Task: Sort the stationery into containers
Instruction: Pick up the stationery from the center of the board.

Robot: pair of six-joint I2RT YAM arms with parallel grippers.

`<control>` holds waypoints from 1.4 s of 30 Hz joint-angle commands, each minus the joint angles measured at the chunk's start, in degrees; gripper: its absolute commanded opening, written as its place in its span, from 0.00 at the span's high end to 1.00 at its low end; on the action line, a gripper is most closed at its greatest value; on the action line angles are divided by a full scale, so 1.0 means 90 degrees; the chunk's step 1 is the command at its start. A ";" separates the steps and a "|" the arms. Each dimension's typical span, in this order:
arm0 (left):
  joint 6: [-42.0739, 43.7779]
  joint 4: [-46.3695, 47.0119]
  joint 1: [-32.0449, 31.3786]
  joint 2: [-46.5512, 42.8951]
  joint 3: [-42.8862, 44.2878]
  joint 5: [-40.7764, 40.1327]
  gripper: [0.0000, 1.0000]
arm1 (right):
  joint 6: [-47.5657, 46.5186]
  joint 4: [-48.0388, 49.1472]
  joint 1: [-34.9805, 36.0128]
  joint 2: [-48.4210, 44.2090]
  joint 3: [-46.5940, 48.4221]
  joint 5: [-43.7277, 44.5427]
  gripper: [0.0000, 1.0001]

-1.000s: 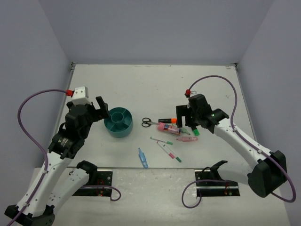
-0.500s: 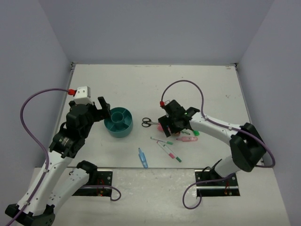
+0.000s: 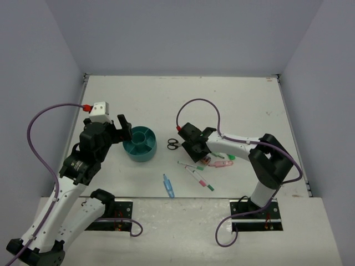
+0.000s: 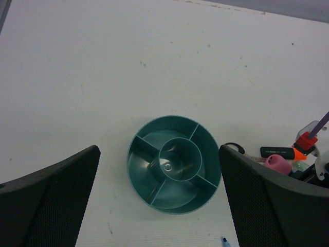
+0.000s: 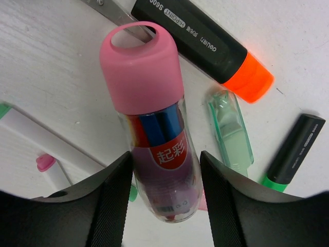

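Two end effectors show different states. The left end effector (image 4: 158, 150) hangs released, its fingers spread wide and holding nothing. The round teal organizer (image 4: 177, 207) sits between them at the centre of the left wrist view.

The right end effector (image 5: 165, 159) is closing on the pink tube (image 5: 144, 72), one finger at each side of its clear body. The tube lies flat on the white surface (image 5: 46, 67), pink cap toward the top of the frame. An orange-capped highlighter (image 5: 205, 46) touches that cap at the upper right, and a green-capped highlighter (image 5: 293, 149) lies near the right edge.

In the overhead view the scissors (image 3: 172, 144) lie between the organizer and the right end effector. Thin white pens (image 3: 191, 165) lie just below centre, and the light-blue pen (image 3: 168, 186) lies lower still, apart from the rest.
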 commanded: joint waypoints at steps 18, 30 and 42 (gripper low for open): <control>0.0193 0.0231 0.0039 -0.0024 -0.0037 0.0101 0.00 | 0.0029 0.0292 0.0110 0.0252 0.0151 -0.0215 0.43; -0.0295 0.0169 0.0029 -0.0040 0.0012 0.0740 0.00 | 0.0087 0.0353 0.0119 -0.0959 0.0064 0.0172 1.00; -0.2230 0.3680 -0.0012 0.0164 -0.0894 0.4693 0.00 | 0.0063 0.1395 0.0120 -0.3798 -0.0505 -0.1306 1.00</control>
